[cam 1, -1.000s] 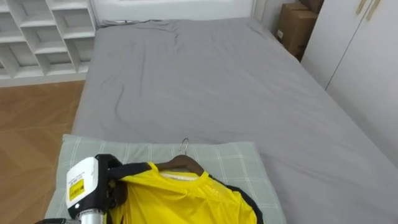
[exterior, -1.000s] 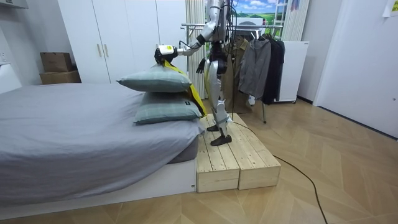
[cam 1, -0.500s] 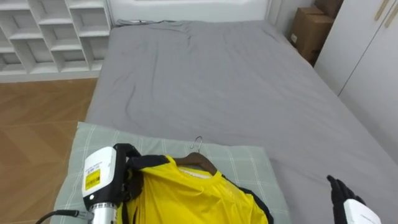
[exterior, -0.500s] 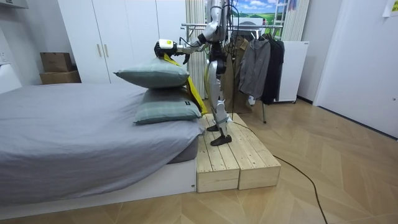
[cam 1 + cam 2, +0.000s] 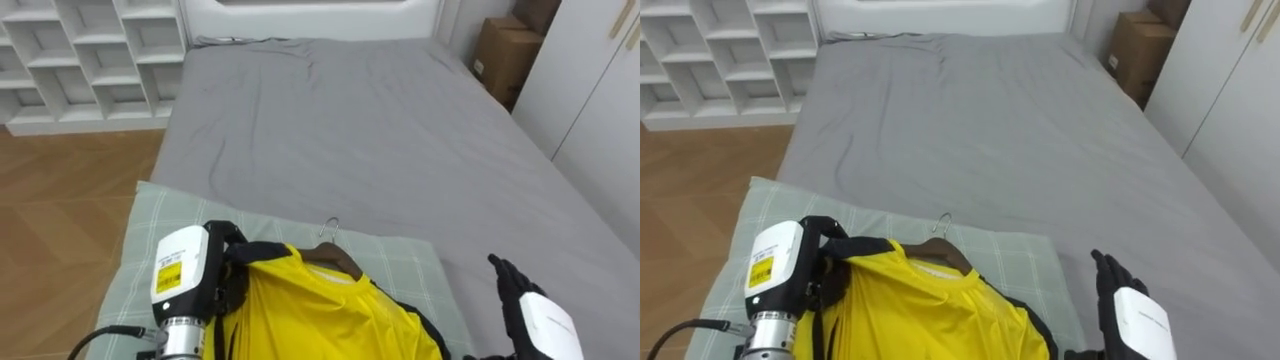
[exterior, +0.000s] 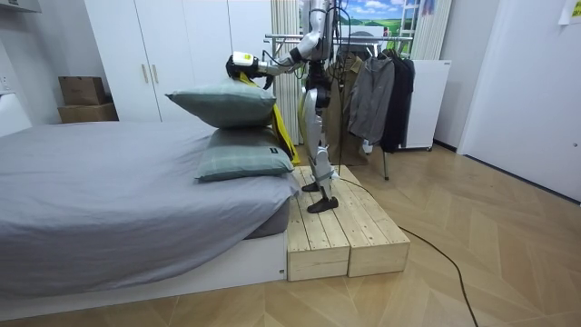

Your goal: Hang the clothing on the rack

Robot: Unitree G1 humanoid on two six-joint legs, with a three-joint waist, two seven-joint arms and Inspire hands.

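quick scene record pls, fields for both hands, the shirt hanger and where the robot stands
left hand: shut on the yellow shirt at its shoulder, above the pillow
right hand: open, fingers straight, over the bed
wooden hanger: inside the shirt's neck, hook free
robot: stands on the wooden platform by the bed, clothes rack behind it

Left hand (image 5: 205, 280) raised forward, fingers (image 5: 232, 258) curled in a grip, right hand (image 5: 540, 320) at lower right, fingers (image 5: 500, 268) straight
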